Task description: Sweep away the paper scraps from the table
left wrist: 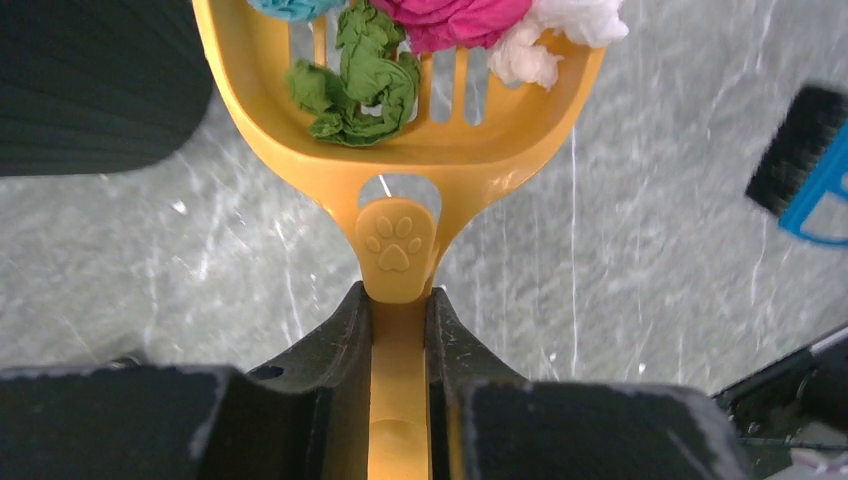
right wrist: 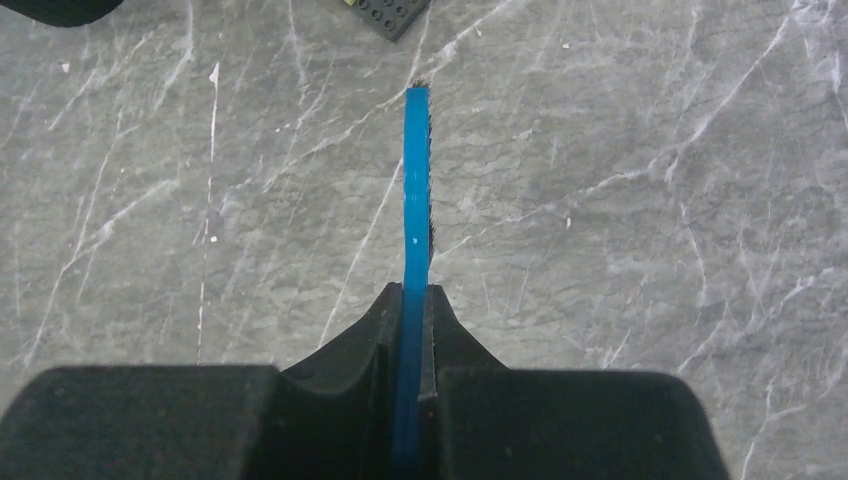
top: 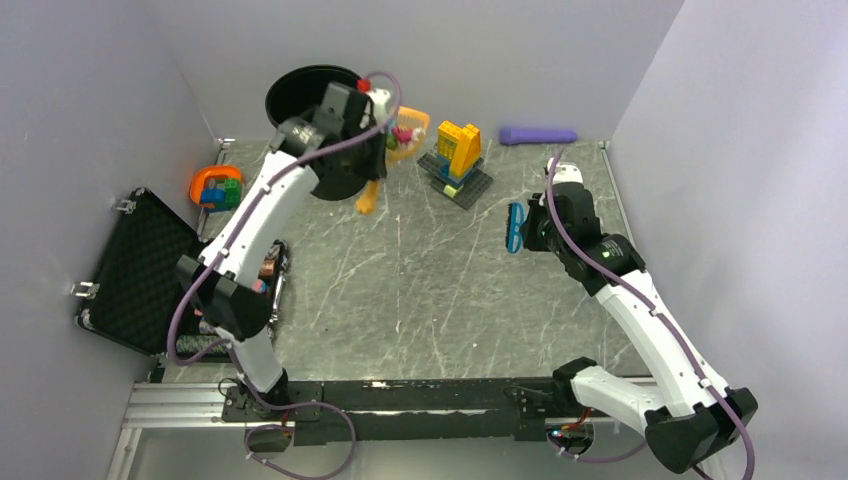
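Your left gripper [left wrist: 398, 300] pinches the orange scoop [left wrist: 470, 160] by its handle; the paper scraps [left wrist: 365, 90] lie heaped just ahead of its fingertips. They look featherlight and loose, so carry them level in the scoop rather than grabbing them, while your right gripper [right wrist: 412, 300] clamps the blue brush [right wrist: 416, 180].

Left gripper [left wrist: 398, 300]: both black fingers squeezed tight on the handle of the orange scoop [left wrist: 470, 150], one on each side, handle running straight down between them.
Scoop: slotted bowl points away from the camera, with a little paw print [left wrist: 397, 240] moulded just past the fingertips.
Paper scraps [left wrist: 360, 85]: a bunch sitting in the bowl. Crumpled green wad up front, magenta wad [left wrist: 450, 18] behind it, white wad [left wrist: 545, 40] at the right rim, and a bit of teal cut off by the top edge.
Table [left wrist: 650, 260]: grey marble with white veins, kinda blurry underneath.
Top left: big dark rounded shape [left wrist: 90, 80], can't tell what it is from here.
Right edge: blue brush [left wrist: 805, 165] with black bristles, partly cropped, well apart from the scoop.
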